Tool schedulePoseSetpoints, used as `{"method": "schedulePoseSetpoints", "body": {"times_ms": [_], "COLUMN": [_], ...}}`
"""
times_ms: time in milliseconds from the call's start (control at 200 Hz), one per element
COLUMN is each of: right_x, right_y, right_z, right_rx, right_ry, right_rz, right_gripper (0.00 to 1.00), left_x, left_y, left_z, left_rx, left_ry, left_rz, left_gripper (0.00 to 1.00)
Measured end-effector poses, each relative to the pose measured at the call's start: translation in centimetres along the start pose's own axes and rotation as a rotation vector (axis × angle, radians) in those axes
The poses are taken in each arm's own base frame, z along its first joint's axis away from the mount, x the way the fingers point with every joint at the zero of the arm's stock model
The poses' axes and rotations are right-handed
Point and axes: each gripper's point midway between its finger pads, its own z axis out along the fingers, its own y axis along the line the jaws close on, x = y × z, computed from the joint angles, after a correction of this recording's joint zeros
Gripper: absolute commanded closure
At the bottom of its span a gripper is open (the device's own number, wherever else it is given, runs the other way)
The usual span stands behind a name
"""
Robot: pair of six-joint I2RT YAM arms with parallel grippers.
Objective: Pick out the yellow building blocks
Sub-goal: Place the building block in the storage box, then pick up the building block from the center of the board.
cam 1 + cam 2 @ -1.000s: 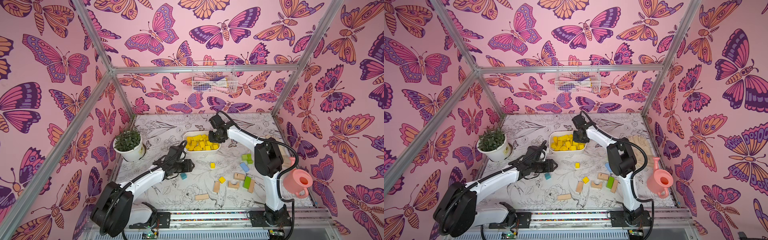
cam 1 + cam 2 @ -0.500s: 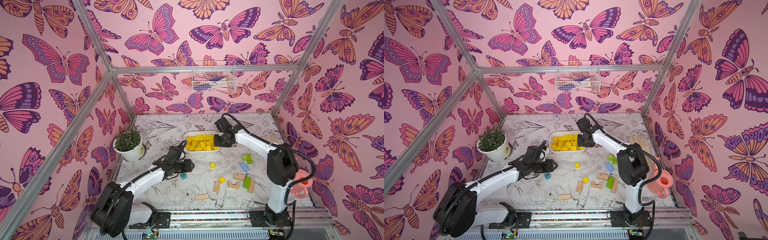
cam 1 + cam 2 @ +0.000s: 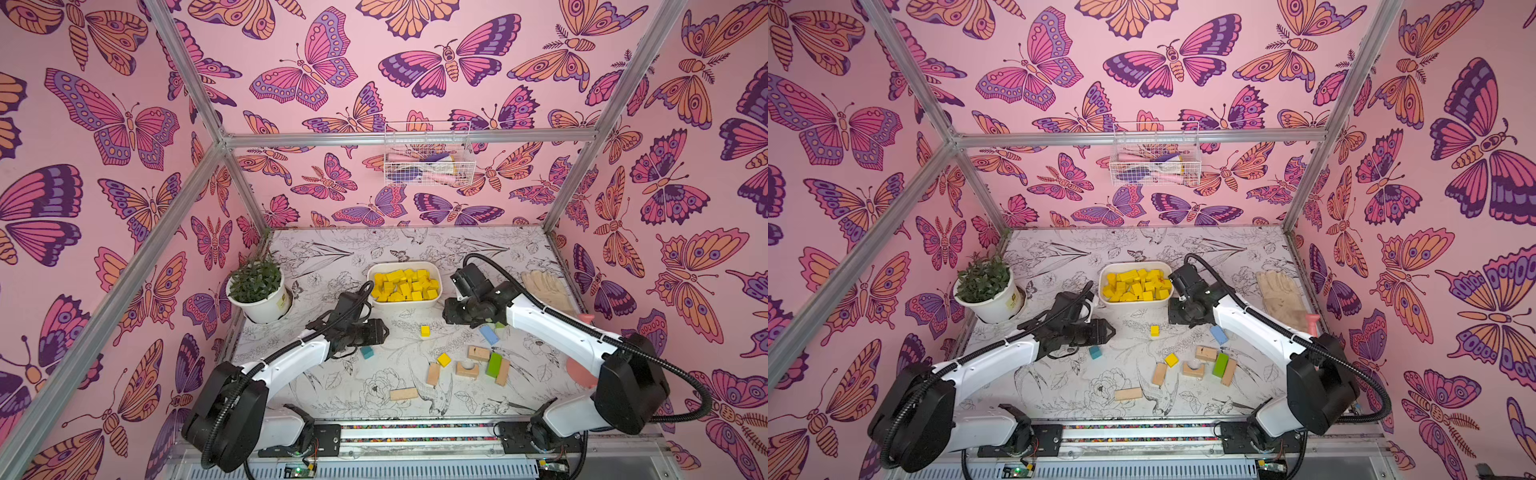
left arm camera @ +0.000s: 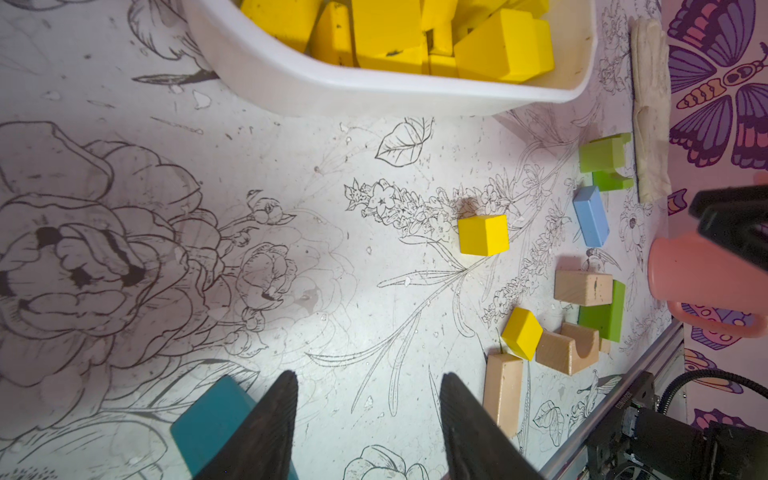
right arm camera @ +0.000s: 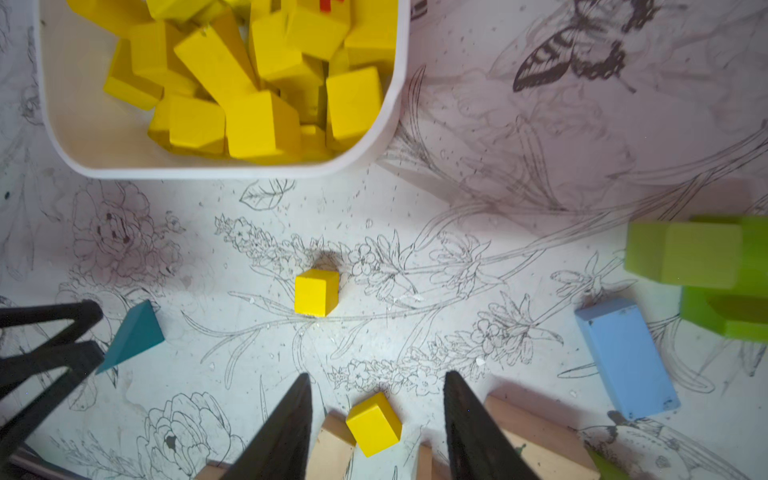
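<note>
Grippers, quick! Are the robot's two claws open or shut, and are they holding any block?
Left gripper: open, holding nothing.
Right gripper: open, holding nothing.

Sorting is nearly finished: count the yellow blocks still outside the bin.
2. A lone cube just before the bin; a second cube nearer the front, beside the tan blocks. More may be hidden.
</note>
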Motion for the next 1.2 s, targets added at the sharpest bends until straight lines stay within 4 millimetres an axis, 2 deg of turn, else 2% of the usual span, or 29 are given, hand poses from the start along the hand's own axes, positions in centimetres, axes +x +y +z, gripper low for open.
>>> {"method": "schedulePoseSetpoints", "body": {"times_ms": [210,406,886,1062,1197], "right_x": [4.3,6.9,9.5,10.2,10.2], "right_y": [0.3,0.7,0.6,-0.1,0.1], "right_z": [1.3,2.3,5.6,6.5,6.5], "right_rx": [-0.001,-0.006,0.003,0.045,0.057], "right_ry": [0.059,0.105,0.211,0.239,0.239], "right_rz": [-0.043,-0.073,-0.053,-0.044,-0.04], "right_gripper": [0.49,0.49,0.47,0.47,0.47], "left_x": [0.0,0.1,0.2,0.3,0.2], "left_y": [0.0,0.1,0.3,0.3,0.3], "left_z": [0.0,0.1,0.3,0.4,0.3], "left_rx": [0.0,-0.003,-0.009,-0.009,-0.009], "left_ry": [0.0,0.005,0.013,0.014,0.013], "left_rz": [-0.003,-0.005,-0.022,-0.023,-0.023], "left_gripper": [0.44,0.44,0.44,0.44,0.44]}}
